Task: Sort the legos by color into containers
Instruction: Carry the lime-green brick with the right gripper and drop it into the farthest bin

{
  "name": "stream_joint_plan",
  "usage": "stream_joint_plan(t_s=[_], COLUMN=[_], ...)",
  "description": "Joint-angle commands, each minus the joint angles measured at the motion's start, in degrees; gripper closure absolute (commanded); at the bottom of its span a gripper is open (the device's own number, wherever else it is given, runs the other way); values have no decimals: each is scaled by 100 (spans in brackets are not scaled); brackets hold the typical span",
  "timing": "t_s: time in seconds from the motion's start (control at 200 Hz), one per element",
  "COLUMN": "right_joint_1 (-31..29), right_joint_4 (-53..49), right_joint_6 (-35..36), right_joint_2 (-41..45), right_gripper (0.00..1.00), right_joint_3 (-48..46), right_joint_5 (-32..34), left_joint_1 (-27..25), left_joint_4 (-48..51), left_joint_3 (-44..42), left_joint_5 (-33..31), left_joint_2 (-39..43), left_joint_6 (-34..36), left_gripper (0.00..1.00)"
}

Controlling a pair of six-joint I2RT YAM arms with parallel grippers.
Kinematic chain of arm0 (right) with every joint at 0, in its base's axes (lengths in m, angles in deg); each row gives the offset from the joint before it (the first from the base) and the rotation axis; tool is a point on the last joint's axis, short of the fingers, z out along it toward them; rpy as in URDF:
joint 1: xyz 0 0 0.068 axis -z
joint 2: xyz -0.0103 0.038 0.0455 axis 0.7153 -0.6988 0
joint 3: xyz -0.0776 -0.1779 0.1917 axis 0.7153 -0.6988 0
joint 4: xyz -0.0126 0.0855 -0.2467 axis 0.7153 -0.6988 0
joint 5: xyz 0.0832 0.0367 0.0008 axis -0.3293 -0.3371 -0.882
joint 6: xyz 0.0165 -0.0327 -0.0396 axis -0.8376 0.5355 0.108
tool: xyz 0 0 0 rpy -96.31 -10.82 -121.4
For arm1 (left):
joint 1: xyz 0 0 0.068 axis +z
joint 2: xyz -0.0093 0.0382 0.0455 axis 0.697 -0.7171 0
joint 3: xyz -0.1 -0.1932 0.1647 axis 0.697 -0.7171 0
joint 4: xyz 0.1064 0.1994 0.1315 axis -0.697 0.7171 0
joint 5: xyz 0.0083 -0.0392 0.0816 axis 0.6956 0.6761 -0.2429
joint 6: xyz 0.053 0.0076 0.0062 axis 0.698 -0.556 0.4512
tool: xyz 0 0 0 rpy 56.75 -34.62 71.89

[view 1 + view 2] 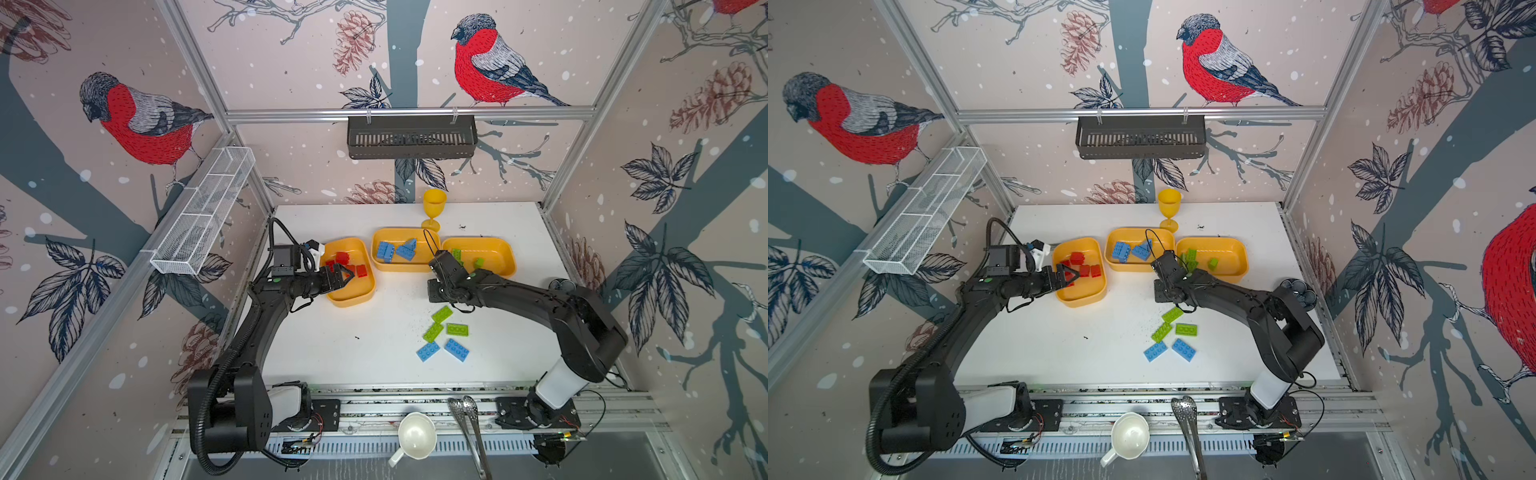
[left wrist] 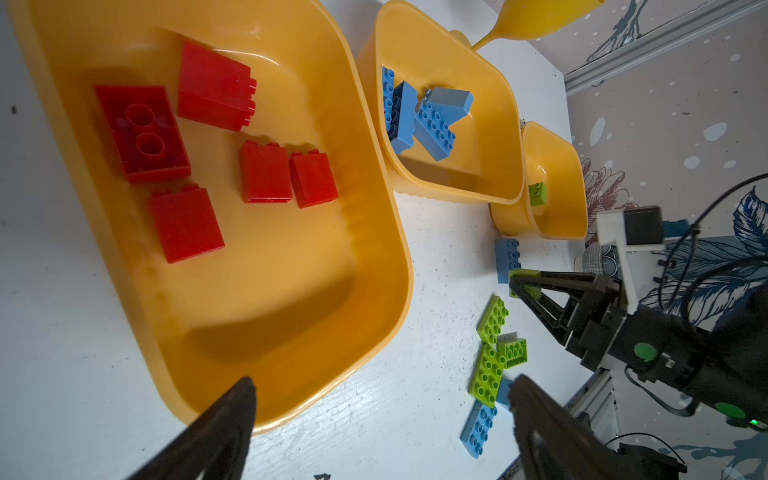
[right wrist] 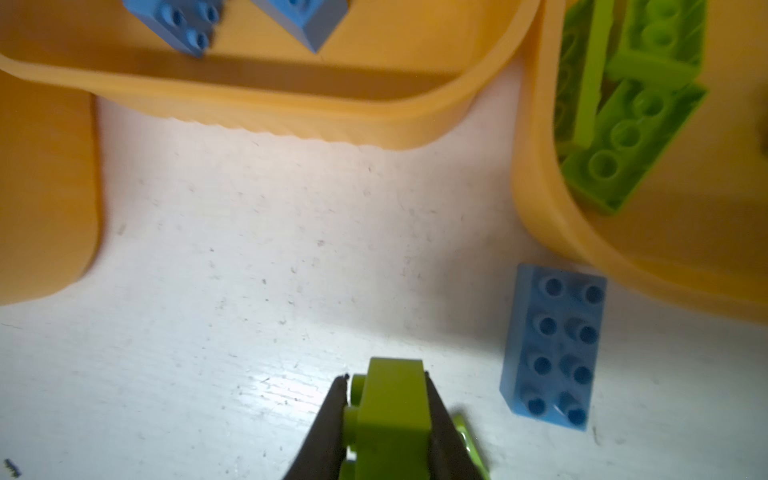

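Read the top views as a clock face with the back wall at twelve. Three yellow-orange trays (image 1: 1081, 297) stand in a row across the middle of the white bench (image 1: 332, 357).

At the nine o'clock end is the left tray (image 1: 351, 300), holding red bricks (image 1: 344, 258). The left wrist view shows five of them, one lying studs down. The left pincer (image 1: 347, 275) hangs over this tray's nine o'clock side, released, its jaws spread wide with nothing between them.

The middle tray (image 1: 401, 266) stands just beside the left one at three o'clock, set a little toward twelve, with a heap of blue bricks (image 1: 385, 251) inside. Its three o'clock corner meets the rim of the right tray (image 1: 500, 255). That tray holds lime green bricks (image 1: 457, 254) bunched at its nine o'clock end and a small green one (image 1: 479, 262) apart from them.

The right pincer (image 3: 386, 384) points down at the bench, at six o'clock of the seam between the middle and right trays. It is clenched on a lime green brick (image 3: 392, 409); I cannot tell whether that brick is clear of the bench. A blue oblong brick (image 3: 552, 349) lies flat, studs up, near the held one and just outside the right tray.

Farther toward six o'clock, three lime green oblong bricks (image 1: 441, 314) lie loose in a cluster. Two blue oblong bricks (image 1: 456, 349) lie side by side at six o'clock of them.
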Motion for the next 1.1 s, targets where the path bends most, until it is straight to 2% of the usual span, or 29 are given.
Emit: stream_joint_plan(t_s=[0.0,0.175,0.43,0.61,0.811,0.896,1.006,1.091], right_joint_1=[206,953,2093,2449,2522,2514,2512,2521], right_joint_4=[-287,-377,-85,186,325,277,222,169], right_joint_6=[151,677,1378,1556,1566,1566,1591,1598], right_joint_2=[341,597,-67,-835,-1640,-1861,-1896,-1713], right_gripper=[84,83,83,82,77,72,55,49], right_joint_3=[158,408,932,1270,1727,1920,1988,1927], right_joint_5=[99,250,145,-97,-311,-394,-434,-518], left_joint_1=[19,15,20,15,19,18,20,19], left_joint_4=[-273,-664,-1043,-1100,-1113,-1055,-994,-980], left_joint_3=[55,44,26,19,12,46,82,96], left_joint_5=[324,638,838,823,768,764,733,733], left_joint_2=[4,44,125,172,185,145,105,82], left_joint_6=[-86,-467,-831,-921,-939,-896,-830,-816], left_gripper=[5,6,6,6,6,6,6,6])
